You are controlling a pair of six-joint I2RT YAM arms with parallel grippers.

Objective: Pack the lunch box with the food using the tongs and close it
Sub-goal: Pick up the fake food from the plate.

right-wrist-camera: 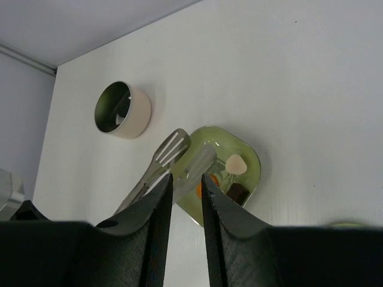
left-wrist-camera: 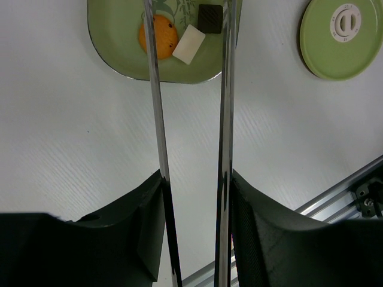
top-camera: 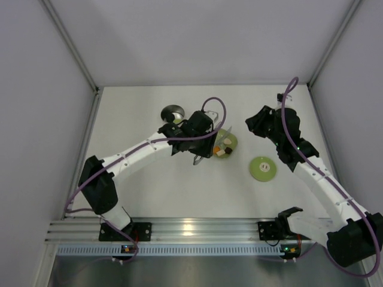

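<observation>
Scanning the table [top-camera: 179,191]: your left tool [left-wrist-camera: 196,179] pinches the stiff, slick-looking tongs [left-wrist-camera: 157,119] mid-arm, tips at the green dish [left-wrist-camera: 114,36]; right tool [right-wrist-camera: 187,185] is slightly parted, empty; lunch box [top-camera: 173,112] sits lidless behind-left; food [left-wrist-camera: 188,43] is likely light, slippery, so squeeze gently.

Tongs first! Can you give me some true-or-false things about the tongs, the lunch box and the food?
1. The left end effector grips the tongs. True.
2. The lid sits on the lunch box. False: it lies on the table, away from the open lunch box.
3. The orange piece lies in the green dish. True.
4. The right end effector holds the black piece. False: it holds nothing; the black piece lies in the dish.
</observation>
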